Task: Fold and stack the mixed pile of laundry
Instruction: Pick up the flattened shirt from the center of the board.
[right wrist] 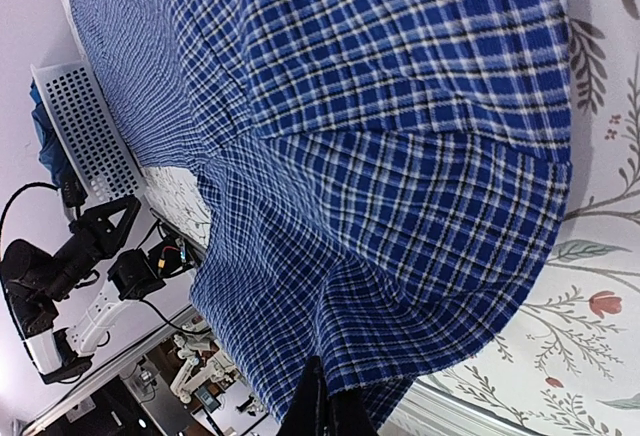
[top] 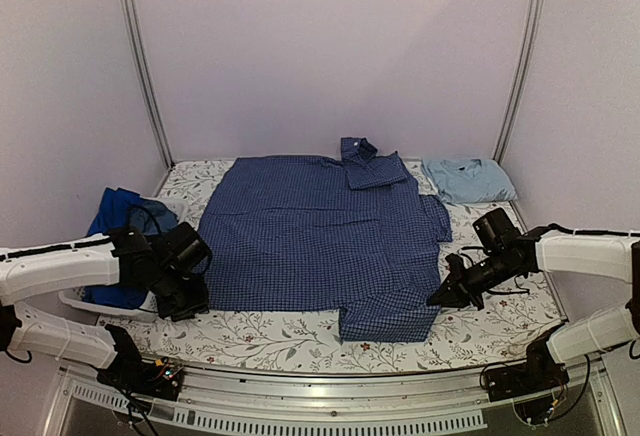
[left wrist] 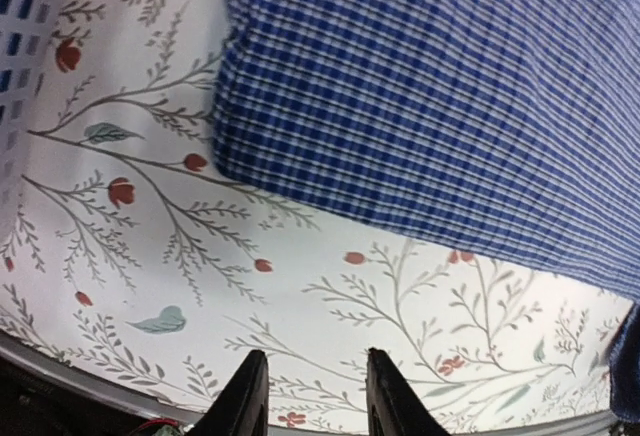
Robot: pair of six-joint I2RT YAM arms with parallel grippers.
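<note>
White floral cover on the table (top: 300, 341) could get pinched instead of the dark blue small-check shirt (top: 320, 236), and a one-sided pull would likely drag the broad panel askew. The shirt lies spread nearly flat across the table's middle, a sleeve out at the near right. The left claw (left wrist: 315, 364) hangs empty, jaws parted, just off its near-left corner; the right claw (right wrist: 320, 388) is shut at the sleeve hem, any pinch of cloth untellable.

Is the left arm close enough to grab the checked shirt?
Probably yes. The left hand is open just beside the checked shirt, near its corner, with only bare flowery cloth between them.
</note>
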